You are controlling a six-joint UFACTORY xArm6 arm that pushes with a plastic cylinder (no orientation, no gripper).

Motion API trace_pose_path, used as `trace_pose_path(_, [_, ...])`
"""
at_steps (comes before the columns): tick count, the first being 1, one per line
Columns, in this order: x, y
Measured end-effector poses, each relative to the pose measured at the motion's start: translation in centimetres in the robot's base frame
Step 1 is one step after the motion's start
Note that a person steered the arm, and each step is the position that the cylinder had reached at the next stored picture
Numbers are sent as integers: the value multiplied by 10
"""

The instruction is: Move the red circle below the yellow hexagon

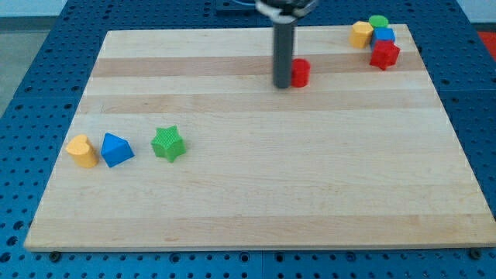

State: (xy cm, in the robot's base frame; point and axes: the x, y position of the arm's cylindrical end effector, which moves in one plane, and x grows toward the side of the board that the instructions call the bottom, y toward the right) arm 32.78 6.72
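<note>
eight blocks lie on the wooden table [256, 186], and the red circle [300, 72] serves as the landmark for all of them. my tip [280, 84] sits right against the red circle's left side, touching or nearly so, with the dark rod rising straight up from it toward the view's top; the upper part of the rod is blurred. no claw shows on this arm, only the rod, so nothing can be said of one being apart or together. the red circle itself lies in the upper part of the table, a little right of the middle. well to its right and somewhat higher is the yellow hexagon [360, 34], at the left end of a tight cluster in the table's top right corner. in that cluster, further right of the red circle, are a green round block [378, 22], a blue block [383, 36] just beneath the green one, and a red block [385, 55] of angular shape lowest of the four. far to the lower left of the red circle stands a green star [167, 144], then further left a blue block with a pointed top [116, 149], and furthest left a yellow heart-like block [81, 150]
</note>
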Motion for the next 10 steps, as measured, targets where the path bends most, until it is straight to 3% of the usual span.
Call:
trace_pose_path(1, [-16,53])
trace_pose_path(3, [-14,22])
trace_pose_path(5, [-27,91])
trace_pose_path(6, [-8,75])
trace_pose_path(9, [-35,97])
trace_pose_path(10, [-25,88])
